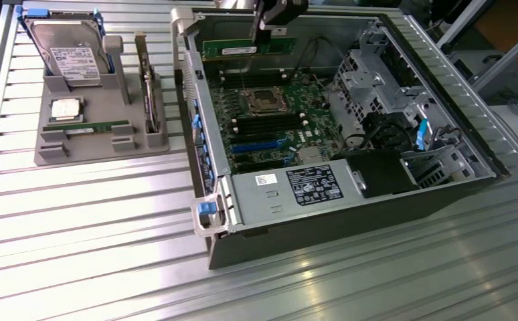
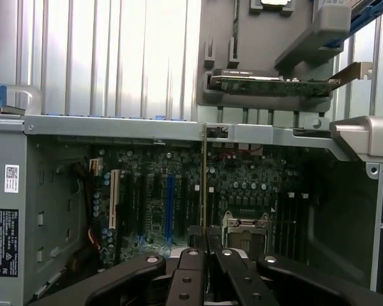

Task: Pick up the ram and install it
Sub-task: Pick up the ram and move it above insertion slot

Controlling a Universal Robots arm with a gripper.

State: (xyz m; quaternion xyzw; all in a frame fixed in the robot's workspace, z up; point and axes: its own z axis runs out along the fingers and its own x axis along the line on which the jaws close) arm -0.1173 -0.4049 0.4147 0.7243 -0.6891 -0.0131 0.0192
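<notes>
Status: pick done, install not done.

The gripper [image 1: 261, 33], at the top centre of the exterior frame, is clamped on the ram [image 1: 248, 49]. The green stick hangs lengthwise under the fingers, over the upper end of the open computer case [image 1: 330, 231]. In the wrist view the ram [image 2: 203, 182] shows edge-on as a thin line running out from between the closed fingers of the gripper [image 2: 204, 248], with the motherboard [image 2: 153, 191] behind it.

The ram appears clear of the board. No contact is seen with the memory slots [image 1: 272, 124], which lie mid-frame, just below the processor socket [image 1: 264, 100]. The visible slots look empty. Judged: carrying stage, with alignment over a slot and seating left to do.

A second ram stick [image 1: 87, 126] lies in the grey tray [image 1: 80, 157] at the left of the frame, well apart from the case.
</notes>
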